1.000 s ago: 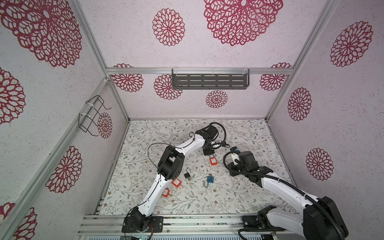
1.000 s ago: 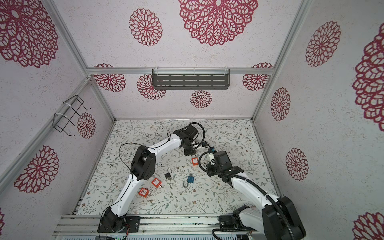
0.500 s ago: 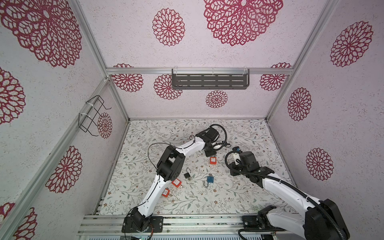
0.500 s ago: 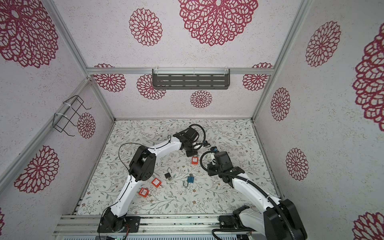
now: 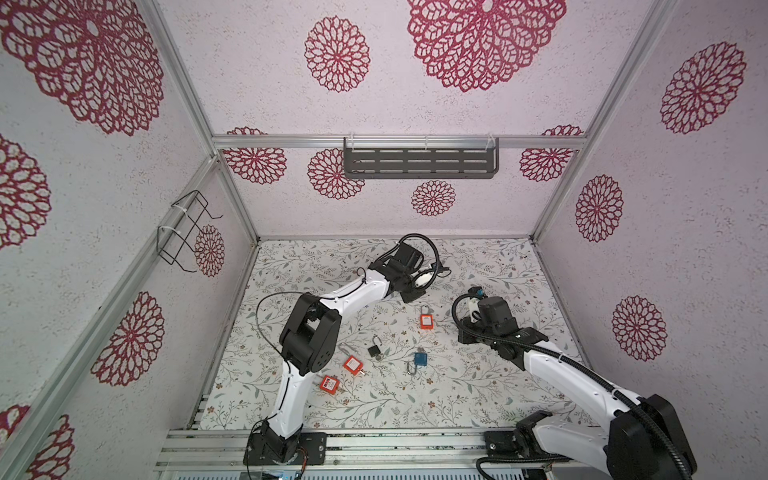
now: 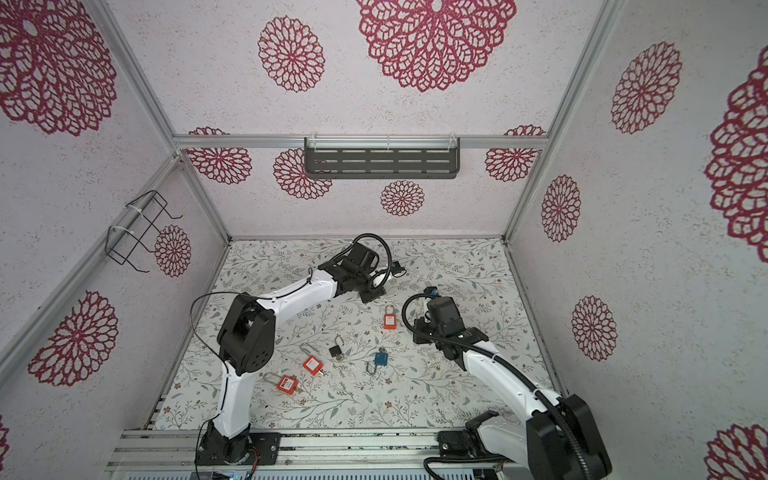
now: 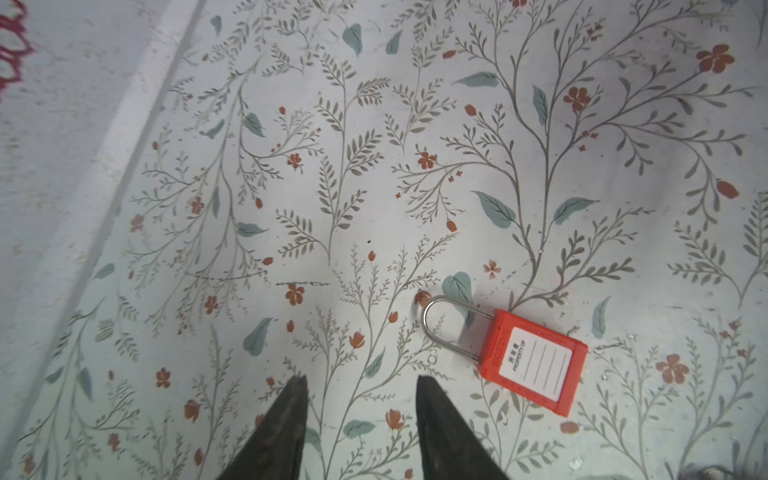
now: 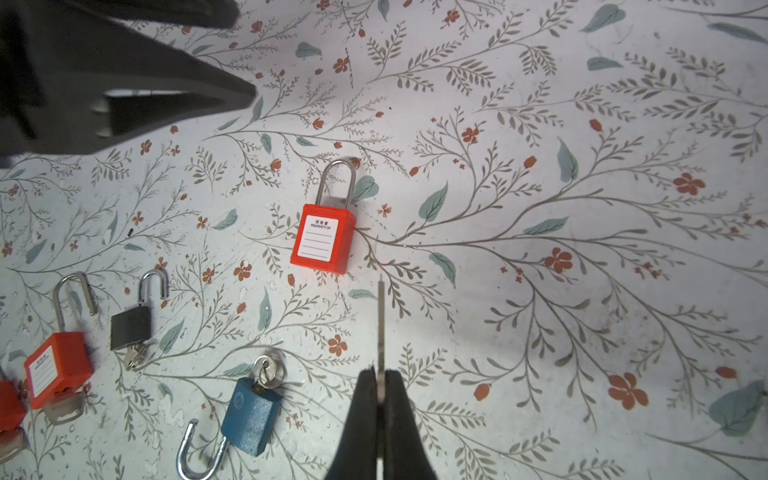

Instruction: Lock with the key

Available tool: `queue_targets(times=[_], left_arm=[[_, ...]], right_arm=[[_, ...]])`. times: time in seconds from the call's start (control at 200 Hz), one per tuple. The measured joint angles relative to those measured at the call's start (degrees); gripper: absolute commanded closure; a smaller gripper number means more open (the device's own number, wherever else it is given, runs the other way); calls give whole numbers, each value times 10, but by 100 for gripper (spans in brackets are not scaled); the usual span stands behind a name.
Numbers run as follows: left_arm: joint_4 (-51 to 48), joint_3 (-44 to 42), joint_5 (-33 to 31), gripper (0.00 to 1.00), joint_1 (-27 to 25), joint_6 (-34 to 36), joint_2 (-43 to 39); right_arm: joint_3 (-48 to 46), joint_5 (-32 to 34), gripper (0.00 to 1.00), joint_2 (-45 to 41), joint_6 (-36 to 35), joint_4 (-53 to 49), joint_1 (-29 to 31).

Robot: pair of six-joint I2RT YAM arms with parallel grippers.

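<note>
The orange plastic padlock (image 8: pixel 323 237) lies flat on the floral bench (image 8: pixel 540 332), steel shackle seated, apparently locked. Beside it, the right pincer (image 8: pixel 380 374) clamps the thin silver key (image 8: pixel 380 316); the left pincer (image 7: pixel 361 390) stands parted, empty.

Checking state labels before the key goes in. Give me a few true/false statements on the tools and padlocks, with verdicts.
1. The right tool is shut on the key. True.
2. The left tool holds the lone red padlock. False: its jaws stand apart with nothing between them, and that padlock lies on the table beside it.
3. The blue padlock has its shackle open. True.
4. The black padlock has no key at its base. False: a silver key sticks out there.
</note>
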Motion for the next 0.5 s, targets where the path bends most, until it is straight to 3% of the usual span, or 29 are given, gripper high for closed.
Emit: queue_targets(times=[0.29, 0.495], left_arm=[[84, -218, 3, 53, 53, -65, -229], [106, -335, 3, 55, 57, -117, -353]], right_arm=[[34, -36, 94, 134, 48, 54, -5], [99, -46, 92, 212, 54, 56, -6]])
